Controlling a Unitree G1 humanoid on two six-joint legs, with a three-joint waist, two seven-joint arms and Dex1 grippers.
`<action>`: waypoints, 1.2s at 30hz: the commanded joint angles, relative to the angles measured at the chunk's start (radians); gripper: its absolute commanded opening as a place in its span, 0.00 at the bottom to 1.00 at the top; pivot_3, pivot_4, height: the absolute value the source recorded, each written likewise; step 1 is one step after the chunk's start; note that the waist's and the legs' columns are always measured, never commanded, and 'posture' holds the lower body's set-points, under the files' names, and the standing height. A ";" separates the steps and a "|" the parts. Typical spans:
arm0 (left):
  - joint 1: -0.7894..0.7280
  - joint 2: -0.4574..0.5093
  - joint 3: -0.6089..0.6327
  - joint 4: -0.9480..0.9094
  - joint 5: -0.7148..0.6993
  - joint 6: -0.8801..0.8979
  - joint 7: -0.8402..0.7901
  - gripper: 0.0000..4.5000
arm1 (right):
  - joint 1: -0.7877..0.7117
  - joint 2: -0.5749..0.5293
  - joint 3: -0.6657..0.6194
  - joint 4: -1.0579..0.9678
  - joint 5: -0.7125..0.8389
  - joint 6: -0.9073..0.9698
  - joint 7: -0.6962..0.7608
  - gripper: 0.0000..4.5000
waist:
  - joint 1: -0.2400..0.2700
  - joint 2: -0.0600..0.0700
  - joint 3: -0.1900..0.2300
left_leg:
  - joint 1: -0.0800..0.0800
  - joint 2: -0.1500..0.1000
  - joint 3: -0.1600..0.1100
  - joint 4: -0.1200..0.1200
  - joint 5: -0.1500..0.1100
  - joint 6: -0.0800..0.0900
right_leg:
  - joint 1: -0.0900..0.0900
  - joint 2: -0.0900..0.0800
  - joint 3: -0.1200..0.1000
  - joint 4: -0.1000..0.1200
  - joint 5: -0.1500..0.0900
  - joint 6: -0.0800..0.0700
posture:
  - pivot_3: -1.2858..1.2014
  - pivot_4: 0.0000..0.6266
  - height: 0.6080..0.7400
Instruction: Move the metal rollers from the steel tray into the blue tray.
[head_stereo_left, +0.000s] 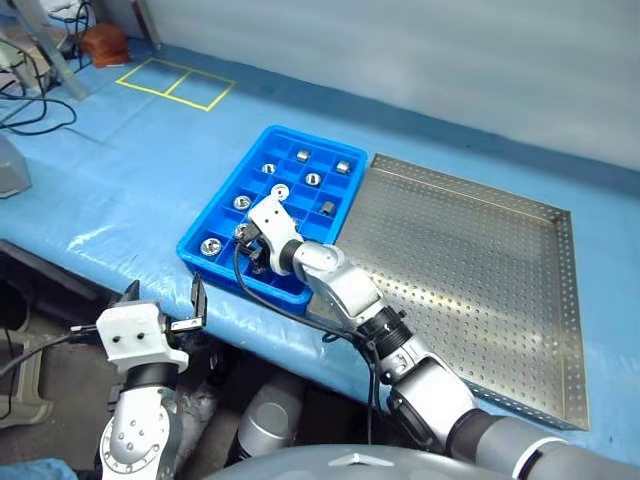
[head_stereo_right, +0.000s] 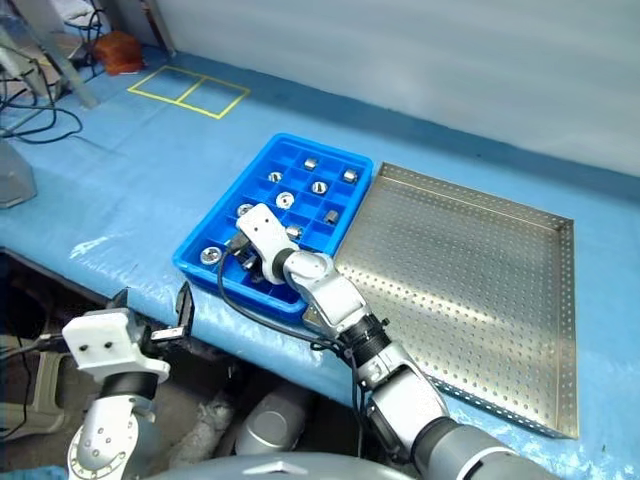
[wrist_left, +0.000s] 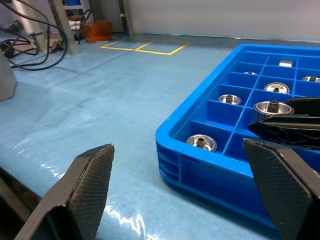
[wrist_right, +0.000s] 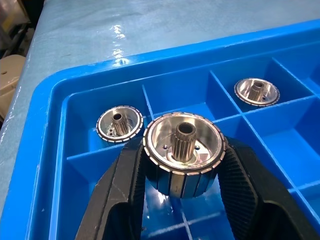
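right gripper (wrist_right: 182, 165): both black fingers clamped on the sides of one metal roller (wrist_right: 184, 152), hub hole facing up. the held roller sits above the near-corner compartments of the blue tray (head_stereo_left: 215, 215), centre-left of the left eye frame; whether it touches the tray floor cannot be told.

other rollers already in the blue tray: one in the corner compartment at the tray's lower left (head_stereo_left: 211, 245), one at (head_stereo_left: 242, 202), one at (head_stereo_left: 281, 190), further ones toward the upper end at (head_stereo_left: 268, 168), (head_stereo_left: 303, 155), (head_stereo_left: 343, 166), (head_stereo_left: 313, 179), and a darker piece at (head_stereo_left: 327, 208).

steel tray (head_stereo_left: 470, 270): right half of the frame, long edge just beside the blue tray; the perforated floor shows no rollers where it is visible, and the right arm covers its lower left corner.

left gripper (head_stereo_left: 162, 300): lower left of the frame, fingers spread wide, holding nothing, apart from the blue tray and off the table (head_stereo_left: 120, 180) edge.
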 joint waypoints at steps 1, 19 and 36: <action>0.000 -0.005 -0.008 -0.052 0.010 -0.028 0.002 1.00 | -0.075 0.059 -0.039 0.010 0.002 -0.047 -0.015 0.38 | 0.022 0.000 0.000 | 0.000 0.000 0.000 0.000 0.000 0.000 | 0.000 0.000 0.000 0.000 0.000 0.000 | 0.77 0.24 1.00; -0.057 0.026 -0.015 -0.020 -0.018 0.008 -0.060 1.00 | 0.014 -0.013 -0.070 -0.164 -0.012 0.061 -0.009 0.90 | 0.043 0.000 0.000 | -0.001 0.001 -0.002 0.000 -0.002 -0.003 | 0.000 0.000 -0.007 0.000 0.000 0.000 | 0.72 0.24 1.00; -0.466 0.243 -0.003 0.205 -0.119 0.152 -0.285 1.00 | 0.358 -0.238 -0.177 -0.830 0.014 0.383 -0.074 0.99 | -0.241 0.006 -0.005 | 0.002 0.000 -0.007 0.003 -0.001 -0.004 | 0.013 0.000 -0.010 -0.001 -0.001 -0.001 | 0.55 0.24 1.00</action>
